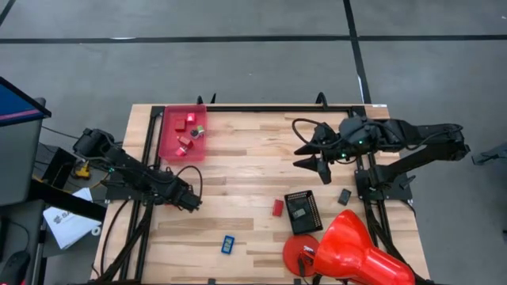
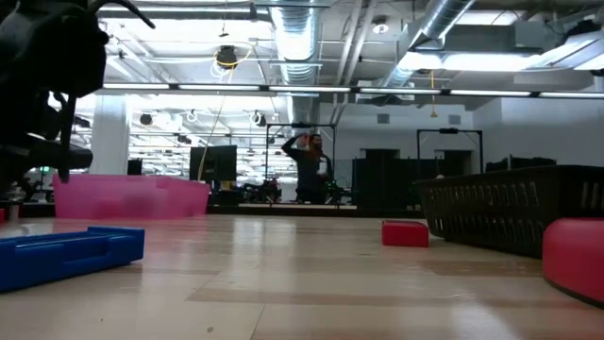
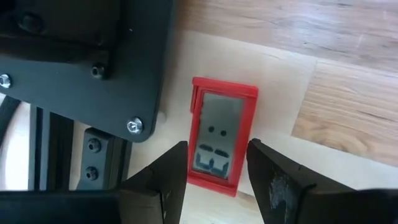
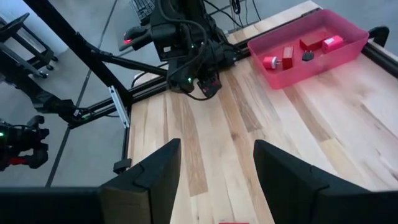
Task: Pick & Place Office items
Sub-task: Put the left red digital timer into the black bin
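Hovering low over the tabletop [image 1: 253,174], the left tool [image 3: 217,171] is seen with its fingers partly open and a red block [image 3: 221,137] lying between them, not yet gripped; a gap is visible on each side of the block. The block sits just beside the dark base plate [image 3: 93,56] of the arm's frame. A closing move could be spoiled here: if the tool is lowered off-centre, one finger may be landed on the block's top, or the block may be pushed against the plate and jammed.

The right tool [image 4: 214,168] is held above the tabletop's middle, fingers partly open, nothing between them. Should both arms be moved toward the pink bin [image 1: 183,132] together, a collision could be caused, since the bin lies on the left arm's side.

Several pieces are already held in the bin. Others are left scattered: a red block [image 1: 278,207] beside the black tray [image 1: 303,212], a blue piece [image 1: 228,245] near the front edge, a small black piece [image 1: 344,196]. The red cone-shaped object [image 1: 356,253] stands close to these, and it could be knocked during a reach.
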You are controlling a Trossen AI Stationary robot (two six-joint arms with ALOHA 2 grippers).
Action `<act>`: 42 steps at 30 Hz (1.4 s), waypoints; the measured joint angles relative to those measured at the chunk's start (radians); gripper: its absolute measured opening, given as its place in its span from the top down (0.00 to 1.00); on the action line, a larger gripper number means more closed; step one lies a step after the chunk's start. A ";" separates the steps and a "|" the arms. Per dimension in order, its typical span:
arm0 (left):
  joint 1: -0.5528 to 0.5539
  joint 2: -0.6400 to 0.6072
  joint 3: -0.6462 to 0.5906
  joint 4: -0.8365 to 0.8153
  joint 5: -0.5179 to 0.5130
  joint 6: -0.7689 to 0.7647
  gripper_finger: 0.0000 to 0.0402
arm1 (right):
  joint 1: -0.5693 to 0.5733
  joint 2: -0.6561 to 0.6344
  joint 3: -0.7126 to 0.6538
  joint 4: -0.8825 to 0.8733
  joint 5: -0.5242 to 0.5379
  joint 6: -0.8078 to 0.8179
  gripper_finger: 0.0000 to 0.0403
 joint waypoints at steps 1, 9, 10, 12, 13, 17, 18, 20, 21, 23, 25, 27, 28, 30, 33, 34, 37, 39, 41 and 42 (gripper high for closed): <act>0.000 0.001 0.000 0.007 -0.002 0.000 0.61 | 0.001 0.001 0.000 -0.003 0.001 0.002 0.51; -0.040 0.001 -0.007 0.019 -0.020 0.002 0.61 | 0.005 0.002 0.000 -0.005 0.003 0.039 0.51; -0.046 0.001 -0.011 0.021 -0.020 0.002 0.61 | 0.005 0.002 0.000 -0.005 0.005 0.043 0.51; -0.055 0.001 -0.020 0.044 -0.020 0.002 0.60 | 0.005 0.002 0.000 -0.005 0.008 0.052 0.51; -0.059 0.000 -0.025 0.054 -0.020 0.004 0.59 | 0.005 0.002 0.000 -0.005 0.010 0.055 0.51; -0.069 -0.003 -0.041 0.081 -0.020 0.009 0.52 | 0.008 0.002 0.000 -0.005 0.012 0.071 0.51; -0.069 -0.003 -0.043 0.083 -0.022 0.008 0.50 | 0.012 0.002 0.000 -0.005 0.018 0.073 0.51; -0.069 -0.005 -0.043 0.087 -0.035 0.008 0.47 | 0.022 0.002 0.000 -0.008 0.029 0.074 0.51; -0.069 -0.006 -0.043 0.092 -0.040 0.010 0.45 | 0.027 0.002 0.000 -0.012 0.033 0.078 0.51; -0.069 -0.008 -0.045 0.100 -0.047 0.012 0.43 | 0.038 0.002 0.000 -0.014 0.042 0.081 0.51; -0.069 -0.008 -0.047 0.114 -0.057 0.015 0.42 | 0.049 0.002 0.000 -0.021 0.052 0.081 0.51; -0.069 -0.008 -0.048 0.126 -0.068 0.016 0.41 | 0.058 0.002 0.000 -0.020 0.058 0.085 0.51; -0.069 -0.008 -0.048 0.130 -0.073 0.017 0.42 | 0.058 0.002 0.000 -0.020 0.060 0.088 0.51; -0.069 -0.008 -0.047 0.131 -0.074 0.019 0.43 | 0.058 0.002 0.000 -0.020 0.060 0.091 0.51; -0.069 -0.008 -0.046 0.124 -0.077 0.020 0.47 | 0.058 0.002 0.000 -0.019 0.060 0.091 0.51; -0.069 -0.008 -0.045 0.122 -0.076 0.020 0.49 | 0.058 0.002 0.000 -0.018 0.060 0.091 0.51; -0.069 -0.008 -0.045 0.120 -0.075 0.022 0.55 | 0.058 0.002 0.000 -0.018 0.059 0.091 0.51; -0.069 -0.008 -0.045 0.118 -0.074 0.021 0.60 | 0.058 0.002 0.000 -0.018 0.058 0.091 0.51; -0.069 -0.007 -0.045 0.113 -0.071 0.021 0.65 | 0.058 0.002 0.000 -0.018 0.056 0.091 0.51; -0.069 -0.007 -0.045 0.111 -0.070 0.021 0.68 | 0.058 0.002 0.000 -0.018 0.055 0.090 0.51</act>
